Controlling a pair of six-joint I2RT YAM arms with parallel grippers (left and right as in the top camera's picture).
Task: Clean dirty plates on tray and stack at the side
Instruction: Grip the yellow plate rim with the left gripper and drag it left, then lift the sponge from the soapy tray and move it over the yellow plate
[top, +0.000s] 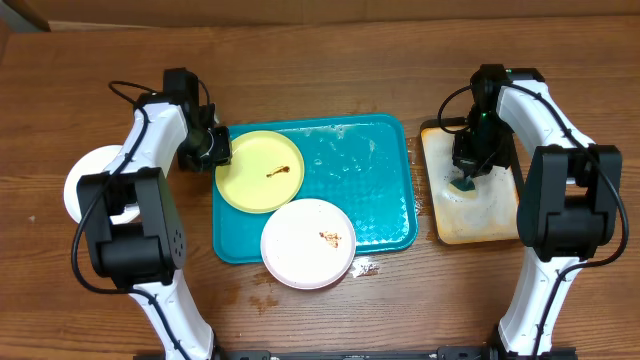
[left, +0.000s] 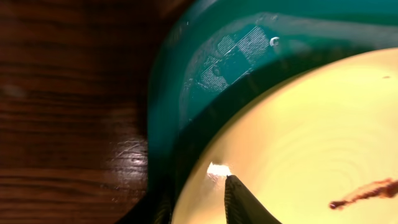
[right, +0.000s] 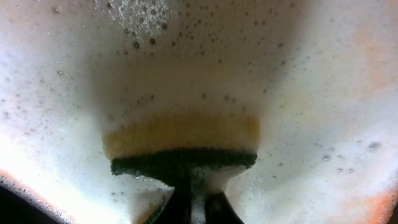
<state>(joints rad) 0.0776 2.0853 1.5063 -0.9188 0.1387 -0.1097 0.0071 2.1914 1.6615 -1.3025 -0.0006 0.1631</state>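
I see the tray (top: 372, 195) lying with its long side running left to right on the table (top: 60, 90). The yellow plate (top: 262, 172) sits flat in its far left corner; a white plate (top: 308, 243) overhangs its near edge. My left pincer (top: 215, 148) is narrow and straddles the yellow plate's rim; I cannot tell if it grips. My right pincer (top: 465, 180) is clamped on a sponge (right: 180, 146) in the foamy tan tray (top: 480, 220).

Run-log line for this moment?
left tool: at yellow plate rim | right tool: shut on sponge | sponge: in foamy tan tray
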